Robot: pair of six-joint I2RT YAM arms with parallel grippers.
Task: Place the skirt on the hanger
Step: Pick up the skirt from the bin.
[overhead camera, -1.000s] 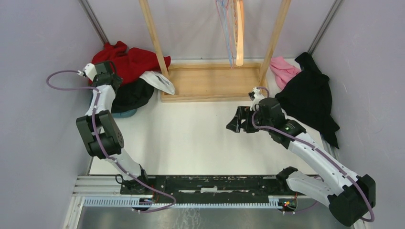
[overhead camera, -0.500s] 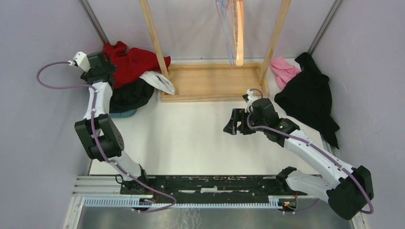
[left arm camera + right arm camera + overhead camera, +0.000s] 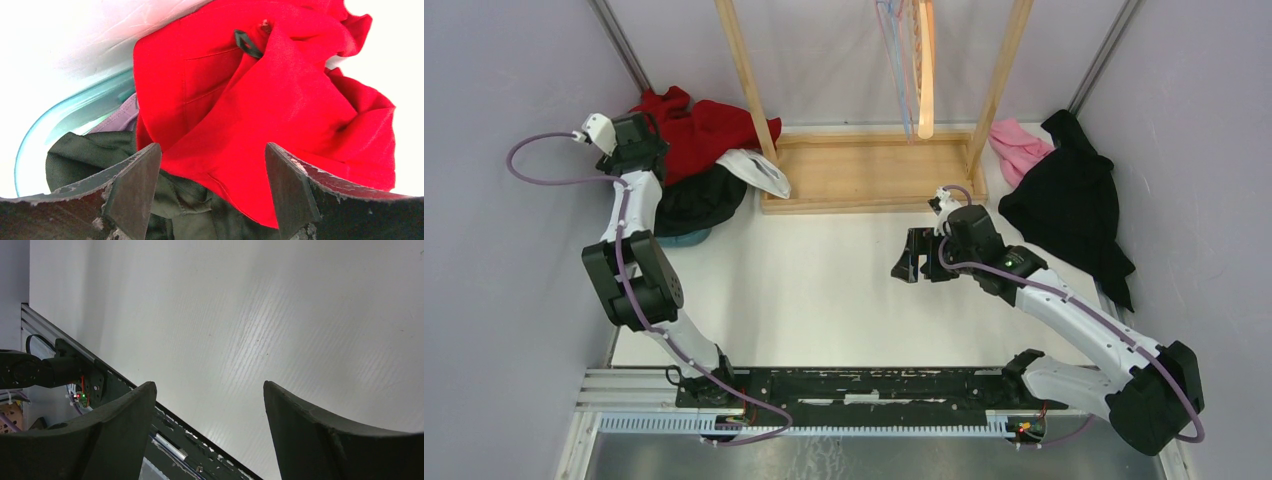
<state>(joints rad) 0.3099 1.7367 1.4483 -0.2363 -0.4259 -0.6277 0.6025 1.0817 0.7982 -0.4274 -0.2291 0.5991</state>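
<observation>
Hanger (image 3: 925, 70) top cropped, dark garment (image 3: 80, 155) half-buried

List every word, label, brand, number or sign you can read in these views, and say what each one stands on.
No readable text in any view.
Red garment: a small dark loop, no printed label showing.
Black base rail: pale scuffs and small lights, no lettering legible.
Hangers: too small to tell any marking.
</observation>
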